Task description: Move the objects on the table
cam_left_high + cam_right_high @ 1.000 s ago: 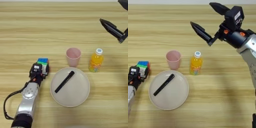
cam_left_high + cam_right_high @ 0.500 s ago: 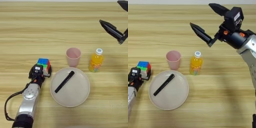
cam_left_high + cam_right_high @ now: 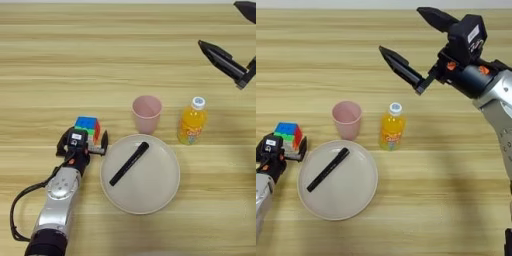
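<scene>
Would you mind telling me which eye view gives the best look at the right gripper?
The right eye view: the right gripper shows whole there, both black fingers spread wide open, raised beyond the juice bottle. The left eye view cuts it at the picture's edge, showing one finger and only the other's tip.

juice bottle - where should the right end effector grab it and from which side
Probably around the orange body of the juice bottle, below the white cap. It stands upright, so a level pinch from its right suits: that side is bare table, while the pink cup stands to its left. The right end effector hangs open beyond it.
</scene>
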Robot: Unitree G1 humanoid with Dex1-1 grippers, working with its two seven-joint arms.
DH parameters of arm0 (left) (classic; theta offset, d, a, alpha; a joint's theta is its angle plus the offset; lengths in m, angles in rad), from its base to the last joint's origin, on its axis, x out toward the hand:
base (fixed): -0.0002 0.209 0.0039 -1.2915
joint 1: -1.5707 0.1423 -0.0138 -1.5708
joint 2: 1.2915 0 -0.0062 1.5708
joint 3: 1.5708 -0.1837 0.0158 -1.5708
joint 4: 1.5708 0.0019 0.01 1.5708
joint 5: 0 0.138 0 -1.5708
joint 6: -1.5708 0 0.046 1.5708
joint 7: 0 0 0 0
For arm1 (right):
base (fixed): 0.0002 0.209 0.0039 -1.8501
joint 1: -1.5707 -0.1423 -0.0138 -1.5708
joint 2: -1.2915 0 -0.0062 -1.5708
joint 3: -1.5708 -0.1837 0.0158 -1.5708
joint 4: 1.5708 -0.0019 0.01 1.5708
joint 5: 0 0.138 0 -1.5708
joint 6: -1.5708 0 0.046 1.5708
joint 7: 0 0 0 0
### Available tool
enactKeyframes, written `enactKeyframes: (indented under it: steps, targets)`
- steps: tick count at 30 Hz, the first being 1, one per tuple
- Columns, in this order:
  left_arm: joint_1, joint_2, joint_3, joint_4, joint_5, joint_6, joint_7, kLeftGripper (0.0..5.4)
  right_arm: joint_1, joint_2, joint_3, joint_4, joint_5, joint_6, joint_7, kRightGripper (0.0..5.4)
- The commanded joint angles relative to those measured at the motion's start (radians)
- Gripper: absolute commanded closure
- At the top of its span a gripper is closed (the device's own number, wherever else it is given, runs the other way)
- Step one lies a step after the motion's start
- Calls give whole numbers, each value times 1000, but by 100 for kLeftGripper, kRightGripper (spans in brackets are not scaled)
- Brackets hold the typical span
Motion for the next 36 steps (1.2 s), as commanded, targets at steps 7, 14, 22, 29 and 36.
enactKeyframes:
  steps: [7, 14, 22, 29, 36]
  targets:
    - [33, -8, -3, -112, -21, -54, -20, 2, 1, 26, -5, -12, 5, -7, -16, 0]
    - [46, 10, -11, -185, 19, -72, 3, 2, 16, 52, 0, 0, -2, -18, -29, 0]
    - [47, 9, 2, -259, 5, -108, 16, 2, 33, 77, 2, 9, -2, -28, -37, 0]
    - [17, 31, 26, -337, -6, -138, 10, 2, 89, 109, 8, 39, -13, -51, -38, 0]
    - [-23, 71, 56, -372, 17, -173, 18, 2, 148, 140, 38, 106, -57, -110, -29, 0]
